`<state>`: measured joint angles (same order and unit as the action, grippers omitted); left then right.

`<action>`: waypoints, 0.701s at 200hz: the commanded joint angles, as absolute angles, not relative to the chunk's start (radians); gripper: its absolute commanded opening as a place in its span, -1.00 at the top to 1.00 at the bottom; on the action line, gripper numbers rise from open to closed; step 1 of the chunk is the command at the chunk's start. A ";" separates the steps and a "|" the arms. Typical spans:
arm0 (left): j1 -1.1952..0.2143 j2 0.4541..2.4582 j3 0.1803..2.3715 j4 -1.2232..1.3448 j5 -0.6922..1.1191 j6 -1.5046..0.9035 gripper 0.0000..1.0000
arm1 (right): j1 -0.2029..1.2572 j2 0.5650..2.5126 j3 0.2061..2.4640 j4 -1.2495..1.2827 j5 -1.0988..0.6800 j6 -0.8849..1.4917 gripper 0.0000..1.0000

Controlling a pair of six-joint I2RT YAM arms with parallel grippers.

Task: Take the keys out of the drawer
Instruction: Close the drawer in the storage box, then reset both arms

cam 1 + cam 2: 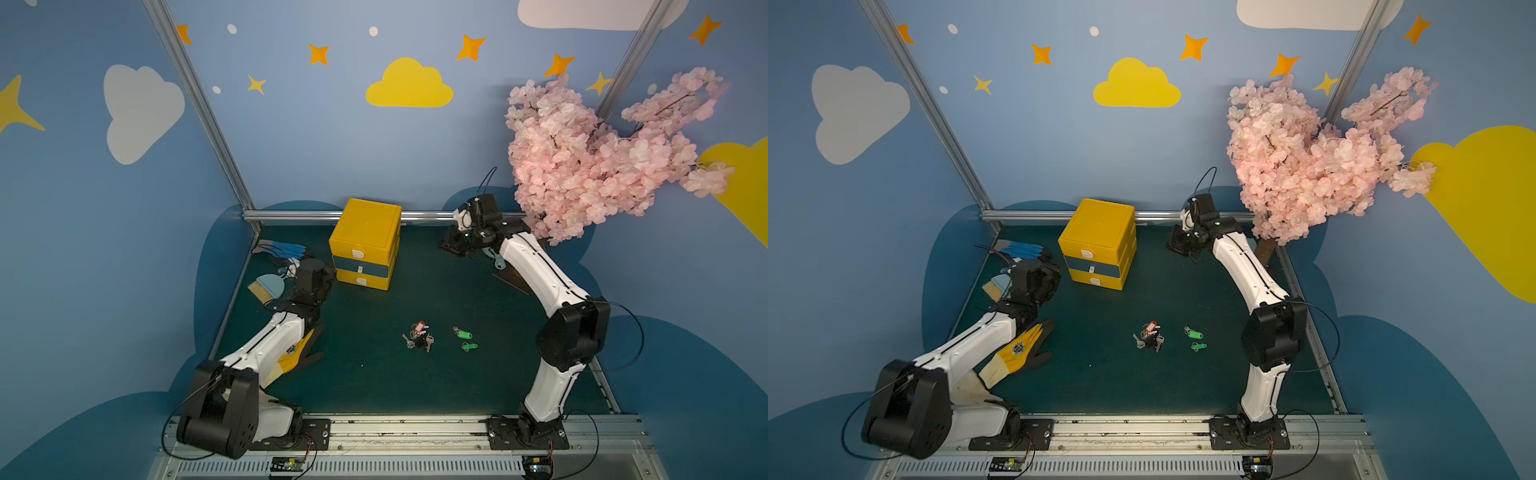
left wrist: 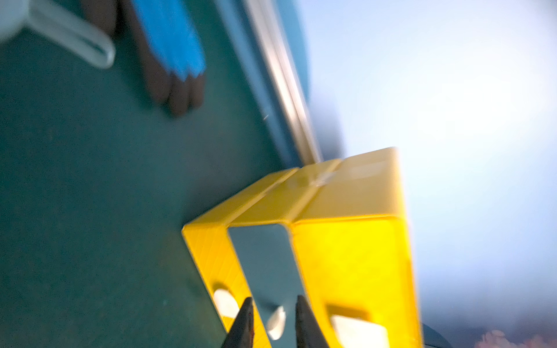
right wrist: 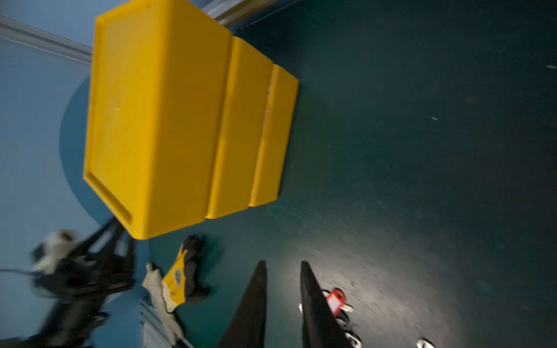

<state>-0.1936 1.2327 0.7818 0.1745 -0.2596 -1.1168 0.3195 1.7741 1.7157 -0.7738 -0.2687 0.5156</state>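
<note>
Top views both show the keys lying on the mat, out of the closed drawer box, so we hold our left gripper and right gripper open a bit and empty.

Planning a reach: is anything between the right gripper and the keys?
Nothing visible does. Only bare dark green mat separates the right gripper from the small metal keys with red and green tags; the yellow drawer cabinet stands aside.

Top views clear; wrist views motion-blurred; glare on wall.
</note>
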 commanded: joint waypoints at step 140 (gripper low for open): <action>0.051 1.559 0.310 1.011 0.143 0.018 -0.22 | -0.007 1.492 0.374 0.824 -0.273 -0.083 -0.09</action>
<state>0.0845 1.5230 0.4309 0.6418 0.0845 -0.0601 -0.0105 1.4834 0.5301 0.3492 -0.1478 -0.0029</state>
